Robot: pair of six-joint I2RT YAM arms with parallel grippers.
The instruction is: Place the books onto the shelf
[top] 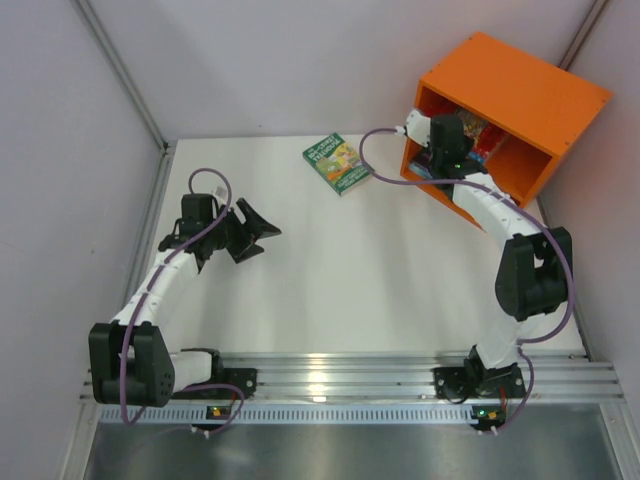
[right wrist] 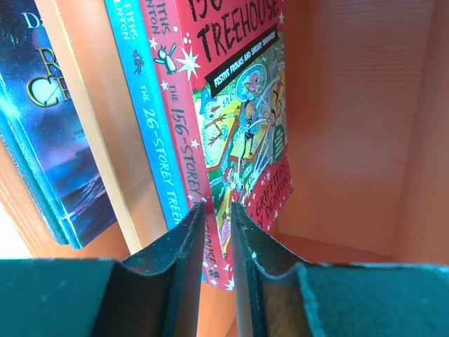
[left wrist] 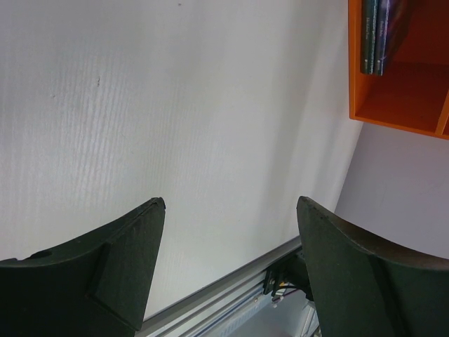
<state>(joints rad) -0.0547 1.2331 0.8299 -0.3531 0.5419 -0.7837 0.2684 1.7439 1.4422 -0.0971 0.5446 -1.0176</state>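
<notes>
Right gripper (right wrist: 216,235), wrist view: my two fingers stand narrow, pinched on the lower edge of the red book (right wrist: 238,105), whose spine runs straight away from the fingertips, so the book's long axis continues the line of my reach. Just left of the fingers, flat against the red cover, stands the bright blue book (right wrist: 151,140). Further left comes a pale-edged orange board (right wrist: 91,126), which I take for the divider, and beyond it the dark book (right wrist: 42,133). To the right of the fingers there is only the orange inner wall of the shelf (right wrist: 351,140), with free room between it and the red book. As I judge it, the release turns on this: the red book leans leftward onto its blue neighbour, so the fingers should part and draw straight back along the spine.

Left gripper (left wrist: 231,270), wrist view: my fingers are spread wide, with nothing between them but bare table (left wrist: 175,105).

Top view: the green book (top: 338,163) lies flat on the table, ahead and to the right of the left gripper, its long axis slanting toward the shelf. It lies about equally far from both grippers. I judge it the right gripper's to fetch, once it has let go of the red book
</notes>
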